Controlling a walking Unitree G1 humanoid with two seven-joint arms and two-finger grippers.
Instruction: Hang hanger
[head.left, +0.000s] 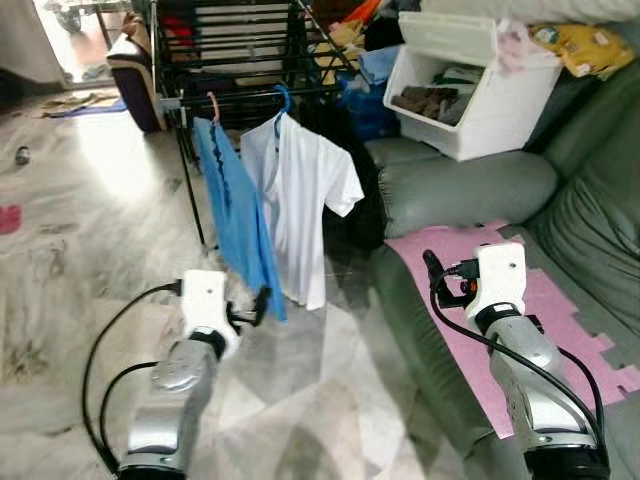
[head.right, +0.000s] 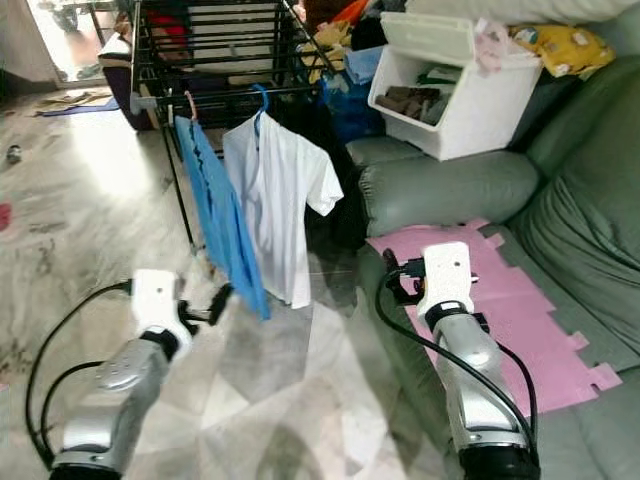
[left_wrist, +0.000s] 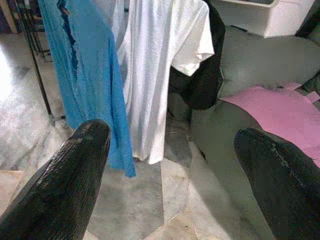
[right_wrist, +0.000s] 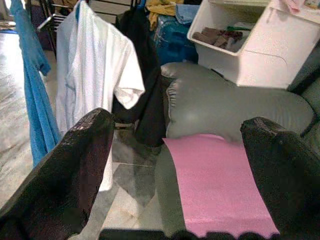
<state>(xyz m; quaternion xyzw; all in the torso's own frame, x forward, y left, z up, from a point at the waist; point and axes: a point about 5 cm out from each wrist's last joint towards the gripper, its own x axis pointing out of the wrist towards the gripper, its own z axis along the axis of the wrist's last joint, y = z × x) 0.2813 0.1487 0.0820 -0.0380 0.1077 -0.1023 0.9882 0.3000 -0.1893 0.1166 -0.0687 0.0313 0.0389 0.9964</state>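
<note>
On the black drying rack (head.left: 240, 60) ahead of me, two garments hang from its front rail: a blue shirt (head.left: 232, 215) on a pink hanger (head.left: 213, 104) and, just beside it, a white T-shirt (head.left: 300, 190) on a blue hanger (head.left: 284, 98). Both hooks sit over the rail, so I judge the hanging done, or else there is another piece to fetch. My left gripper (head.left: 262, 300) is held low in front of me, near the hem of the blue shirt without touching it, its fingers (left_wrist: 65, 175) spread wide and holding nothing. My right gripper (head.left: 432, 268) hovers over the pink mat (head.left: 540, 300) on the grey sofa (head.left: 470, 190), also spread and empty, probably because that mat is where laundry gets laid out; nothing lies on it. A white bin (head.left: 470, 90) of clothes rests at the sofa's far armrest, a likely source for the next item.
</note>
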